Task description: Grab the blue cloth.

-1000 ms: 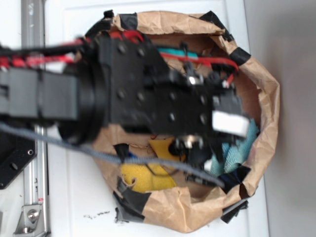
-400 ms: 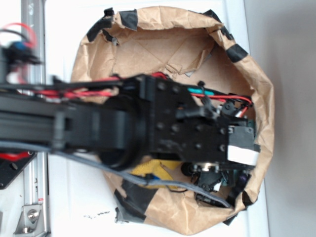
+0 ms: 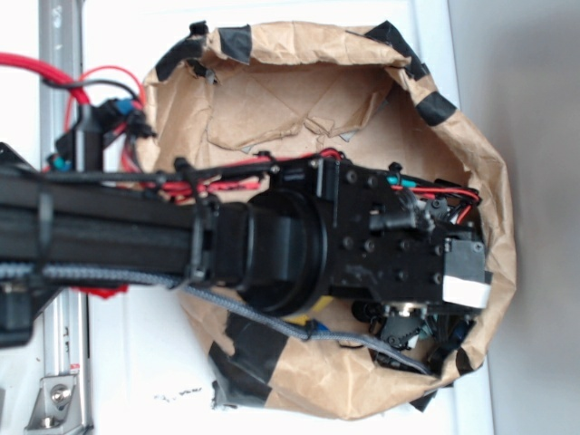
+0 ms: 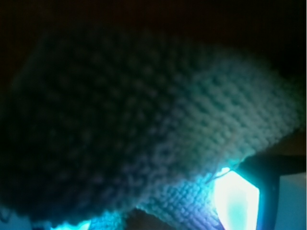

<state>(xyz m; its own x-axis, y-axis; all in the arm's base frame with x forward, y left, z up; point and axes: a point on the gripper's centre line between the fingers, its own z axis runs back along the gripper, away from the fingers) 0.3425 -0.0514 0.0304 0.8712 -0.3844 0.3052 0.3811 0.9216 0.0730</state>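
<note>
1. We take the brown paper bag (image 3: 272,91), its rim patched with black tape, as our landmark. One arm reaches into it, and the gripper (image 3: 426,340) sits low at the bag's far end from the arm's base, close to the wall.
2. From outside we see no cloth: the arm's body covers that part of the bag. Only a sliver of yellow (image 3: 319,304) shows under the wrist, and we cannot tell what it belongs to.
3. In the wrist view the blue cloth (image 4: 144,124) fills almost the whole picture, dim and out of focus, so we judge it lies directly under the gripper, very close or touching. Its long axis we cannot make out.
4. The fingers stand wide apart, and they do not hold the cloth.
5. Count: one bag, one arm, one blue cloth.
</note>
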